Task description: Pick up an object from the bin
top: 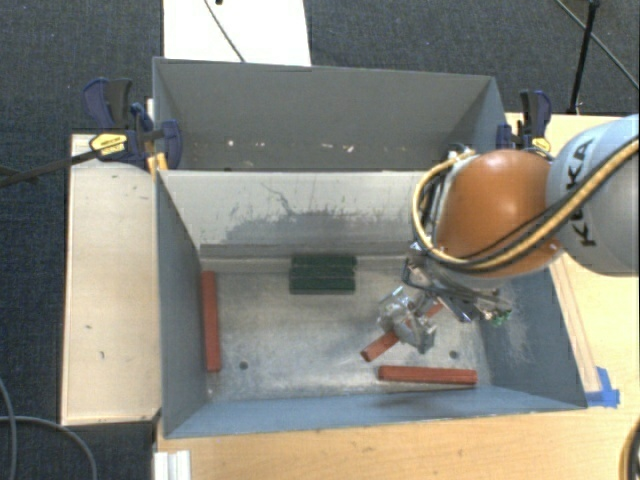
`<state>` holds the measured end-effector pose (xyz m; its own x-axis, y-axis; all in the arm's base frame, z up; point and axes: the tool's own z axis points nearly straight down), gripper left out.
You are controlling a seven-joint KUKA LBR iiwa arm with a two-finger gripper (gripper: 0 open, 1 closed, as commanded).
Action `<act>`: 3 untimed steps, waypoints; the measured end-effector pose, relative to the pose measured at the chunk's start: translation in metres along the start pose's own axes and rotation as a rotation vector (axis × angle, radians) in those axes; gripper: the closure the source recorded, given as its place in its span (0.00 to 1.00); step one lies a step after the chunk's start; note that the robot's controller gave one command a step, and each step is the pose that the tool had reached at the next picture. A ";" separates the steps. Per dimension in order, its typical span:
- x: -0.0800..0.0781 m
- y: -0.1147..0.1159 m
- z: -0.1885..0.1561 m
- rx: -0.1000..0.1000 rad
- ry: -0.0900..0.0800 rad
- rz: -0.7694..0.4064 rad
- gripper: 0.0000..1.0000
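Short red-brown stick [379,349] lies tilted on the floor of the grey metal bin [280,353], front-right, w/ my gripper [408,328] low over its upper end, prob to grab it, tho I can't tell if it's clenched or released yet.

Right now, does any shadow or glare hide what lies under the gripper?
Camera view: no glare on the bin floor; a soft shadow lies under the gripper by the short red piece, a thin one along the long red stick; both read plainly.
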<state>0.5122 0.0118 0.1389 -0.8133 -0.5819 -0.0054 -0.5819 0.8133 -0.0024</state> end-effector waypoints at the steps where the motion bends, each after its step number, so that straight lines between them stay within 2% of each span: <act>1: -0.001 0.000 -0.008 0.000 0.000 0.003 1.00; 2: -0.002 -0.001 -0.010 0.000 -0.001 0.005 1.00; 3: -0.004 -0.002 -0.053 0.001 -0.002 0.010 1.00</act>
